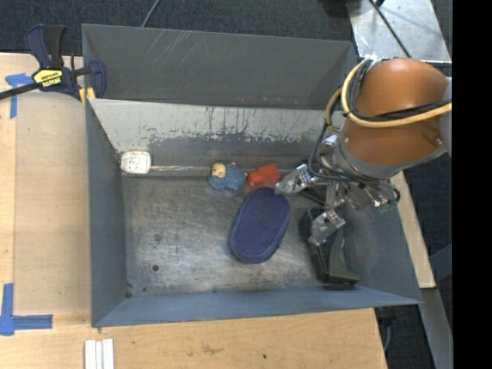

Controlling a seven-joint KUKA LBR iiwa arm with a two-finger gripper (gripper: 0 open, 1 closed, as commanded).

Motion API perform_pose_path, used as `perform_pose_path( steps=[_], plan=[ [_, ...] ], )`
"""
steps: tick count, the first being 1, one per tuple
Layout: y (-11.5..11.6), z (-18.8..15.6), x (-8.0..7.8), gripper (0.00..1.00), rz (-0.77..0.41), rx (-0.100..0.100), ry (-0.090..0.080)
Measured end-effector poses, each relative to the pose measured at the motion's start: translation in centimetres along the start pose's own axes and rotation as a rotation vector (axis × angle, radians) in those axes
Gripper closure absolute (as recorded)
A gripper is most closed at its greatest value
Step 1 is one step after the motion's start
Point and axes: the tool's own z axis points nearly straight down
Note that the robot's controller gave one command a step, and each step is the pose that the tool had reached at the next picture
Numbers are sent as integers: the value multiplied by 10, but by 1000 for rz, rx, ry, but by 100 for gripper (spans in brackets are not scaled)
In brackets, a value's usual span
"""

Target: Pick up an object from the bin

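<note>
My gripper [312, 204] hangs low at the right of the bin, under the orange dome, and stands open. One metal fingertip [293, 182] is by the upper right end of a dark blue oval pad [259, 224]. The other fingertip [328, 224] is over the top end of a black wedge-shaped thing [332, 257] that lies against the right wall. I see only bin floor between the fingers. A small orange thing [264, 176] lies just left of the gripper, at the foot of the back wall.
A small blue and tan thing [226, 177] lies beside the orange one. A white-headed tool with a clear handle [136, 162] lies along the back wall at the left. The left half of the floor is bare metal.
</note>
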Motion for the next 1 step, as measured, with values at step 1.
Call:
perform_pose_path(
  steps=[1],
  plan=[
    [1,73,-66,0,-322,-3,0]
  ],
)
